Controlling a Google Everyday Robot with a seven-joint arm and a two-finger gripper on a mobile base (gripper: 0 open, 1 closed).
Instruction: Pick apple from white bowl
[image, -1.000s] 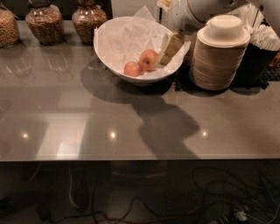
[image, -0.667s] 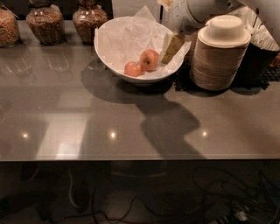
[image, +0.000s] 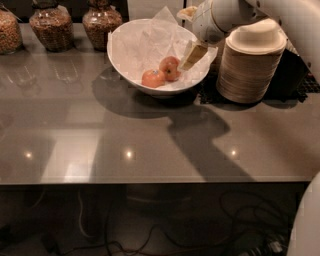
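Note:
The white bowl (image: 125, 60) stands at the back of the grey table, lined with crinkled white tissue paper. Two apples lie in its front half. The rounder red-orange apple (image: 170, 67) is further back; a flatter orange-red apple (image: 152, 78) lies in front and to the left, touching it. My gripper (image: 193, 54) reaches in from the upper right and hangs over the bowl's right rim. Its tan tip is just right of the rounder apple and apart from it. It holds nothing that I can see.
A tall stack of beige disposable bowls (image: 250, 62) stands right of the white bowl, close under my arm. Three glass jars of grain (image: 50, 27) line the back left. A dark mat (image: 295, 75) lies at the back right. The table's front edge (image: 150, 181) runs across.
My gripper has shifted slightly left and down, closer to the rounder apple. The apples and the bowl have not moved.

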